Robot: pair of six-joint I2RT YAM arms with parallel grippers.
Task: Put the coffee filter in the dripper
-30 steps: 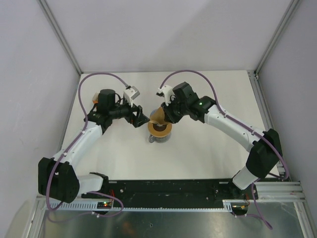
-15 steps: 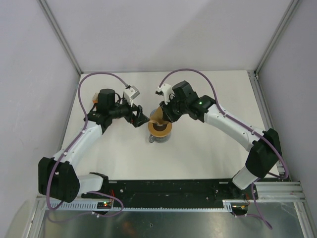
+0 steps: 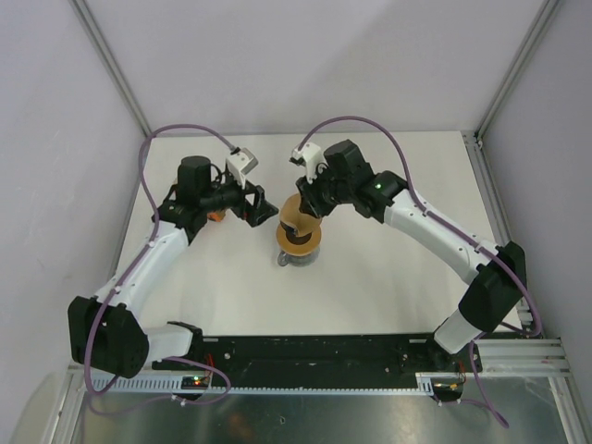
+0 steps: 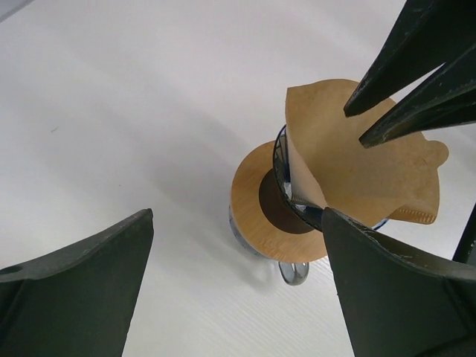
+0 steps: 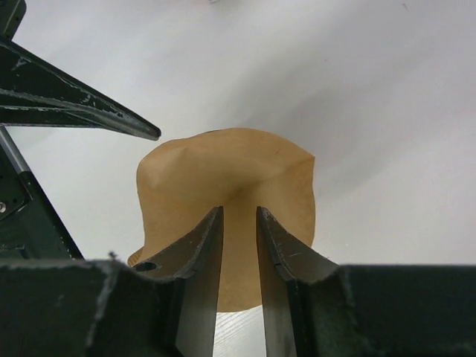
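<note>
While the left jaws stand wide open beside the stack with nothing in them, the coffee filter [image 4: 357,175] sits in the dripper [image 4: 282,177]. Its lower part is down inside the dark ribbed rim. Its wide brown top sticks up and leans out over one side. The dripper rests on a flat wooden ring [image 4: 253,219], and the ring lies on top of a mug [image 4: 294,274] whose handle pokes out below. This stack stands near the middle of the white counter [image 3: 388,296], well away from every edge. The right jaws hang over the filter from the far right side. Their two fingers [image 5: 199,256] are only a little apart, and the paper shows through the thin gap between them. The tips are right at the paper, but I cannot tell if they touch it. The fingers [image 4: 82,290] of the left jaws are just to the left of the filter, apart from it.
</note>
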